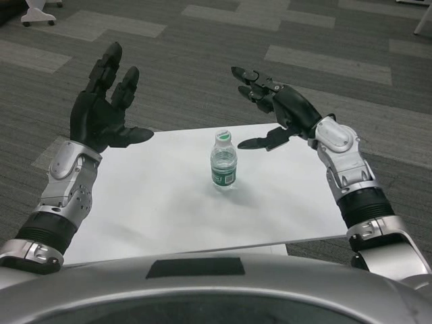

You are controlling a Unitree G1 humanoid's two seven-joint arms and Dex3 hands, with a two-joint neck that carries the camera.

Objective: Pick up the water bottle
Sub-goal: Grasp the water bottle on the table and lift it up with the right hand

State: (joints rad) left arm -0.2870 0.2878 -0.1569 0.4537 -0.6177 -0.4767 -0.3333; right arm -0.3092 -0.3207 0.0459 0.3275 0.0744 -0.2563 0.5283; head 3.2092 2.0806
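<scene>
I see grey carpet in striped tiles around a smooth white rectangular table (155, 216). My left hand (104, 111) hovers over the table's left edge, released with its black fingers spread upward and nothing in it. One clear ribbed plastic water bottle (223, 162), white-capped and green-labelled, stands upright mid-table, and my right hand (273, 111) hangs apart from it, likewise released.

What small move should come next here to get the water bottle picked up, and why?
Probably bring the right hand down and in toward the water bottle. The bottle stands upright and untouched on the white table, both hands hang open above it, and the right hand looks nearer than the left hand.
</scene>
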